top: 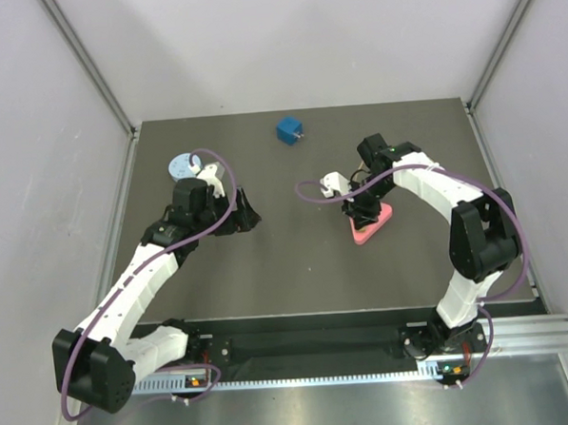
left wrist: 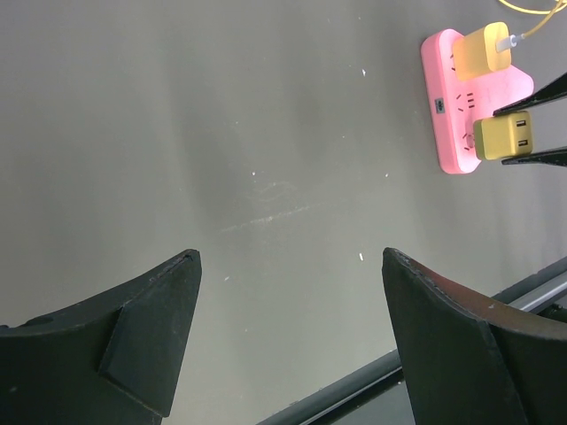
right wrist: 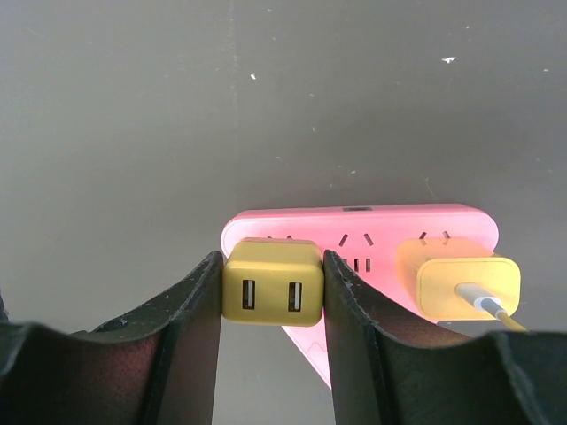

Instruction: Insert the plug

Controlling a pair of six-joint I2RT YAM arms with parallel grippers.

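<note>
Holding plug (right wrist: 271, 283) in right gripper (right wrist: 272, 266), one finger flat against each side face, jaws part-closed on it. Yellow block, two USB ports facing the right wrist cam. Parked at one end of strip (right wrist: 354, 223), over the end socket. Cannot tell whether prongs are fully in. Upright, square to the strip's long side.

Pink strip, flat on table (top: 297, 278), right of centre, directly under the right wrist. Middle socket bare, holes showing. Seated at the other end: second charger (right wrist: 456, 285), also yellow, with cable (right wrist: 489, 305) coming out of its top face. Apart from plug by the bare socket.

Over on the left: left gripper (left wrist: 291, 261) wide open, gripping nothing, high over bare table, well apart from strip. From the left wrist cam, strip seen in the upper right corner with both yellow blocks on it and the right fingers pinching the nearer one.

Further back on table: blue cube (top: 290, 129) near the rear edge, around centre. Pale blue disc (top: 183, 166) at rear left, just behind the left wrist. Both well apart from strip.
</note>
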